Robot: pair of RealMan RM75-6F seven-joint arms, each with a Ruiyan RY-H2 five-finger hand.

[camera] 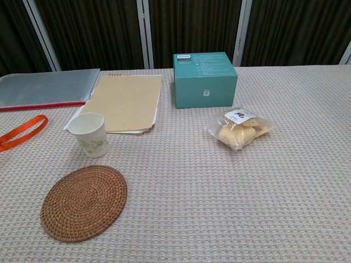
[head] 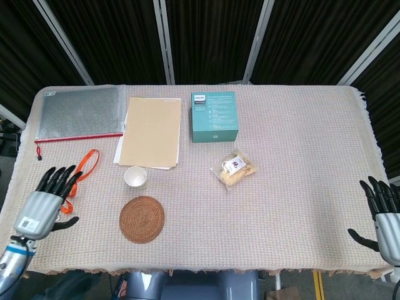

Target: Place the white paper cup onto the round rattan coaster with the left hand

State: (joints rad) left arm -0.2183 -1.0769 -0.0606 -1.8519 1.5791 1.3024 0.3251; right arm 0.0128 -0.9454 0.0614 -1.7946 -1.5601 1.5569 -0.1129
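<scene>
Dark curtains hung behind the cloth-covered table (head: 300,187), where the left hand (head: 45,203) hovered over the near left edge with fingers spread and nothing in them, and the right hand (head: 382,220) waited likewise empty and spread at the near right corner. To the right of the left hand and slightly beyond it, the white paper cup (head: 135,177) stood upright, showing nothing inside, just beyond the round rattan coaster (head: 142,218) and apart from it; farther right lay a clear snack bag (head: 234,168) holding pale pieces, and beyond that a teal box (head: 214,116), closed

Upright white paper cup (head: 135,177); round rattan coaster (head: 142,218) beside
</scene>
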